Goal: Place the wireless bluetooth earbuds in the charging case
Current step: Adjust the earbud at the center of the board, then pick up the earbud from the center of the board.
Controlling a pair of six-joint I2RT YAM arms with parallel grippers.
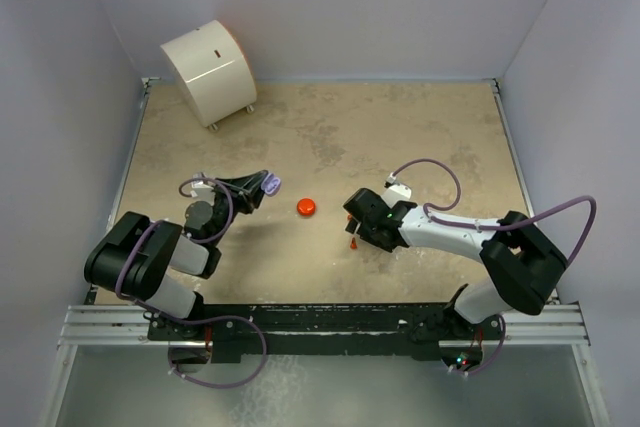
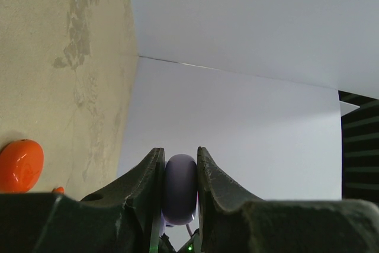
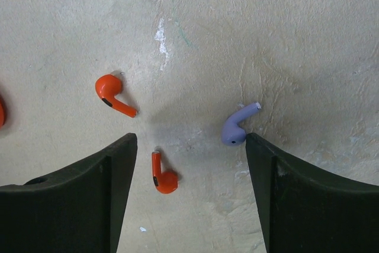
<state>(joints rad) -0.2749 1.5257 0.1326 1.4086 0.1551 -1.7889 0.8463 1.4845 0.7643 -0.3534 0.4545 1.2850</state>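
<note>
My left gripper (image 1: 258, 187) is shut on a round lilac charging case (image 1: 271, 184), held edge-on between its jaws in the left wrist view (image 2: 180, 189). A round orange case (image 1: 306, 207) lies on the table between the arms, and shows at the left of the left wrist view (image 2: 21, 165). My right gripper (image 3: 190, 146) is open above the table, pointing down. One orange earbud (image 3: 163, 174) lies between its jaws, another orange earbud (image 3: 113, 94) lies beyond the left jaw, and a lilac earbud (image 3: 237, 126) touches the right jaw's tip. The second lilac earbud is out of view.
A large white cylinder-shaped object (image 1: 208, 69) stands at the back left corner. Pale walls enclose the tan tabletop (image 1: 420, 137) on three sides. An orange sliver (image 3: 2, 114) shows at the left edge of the right wrist view.
</note>
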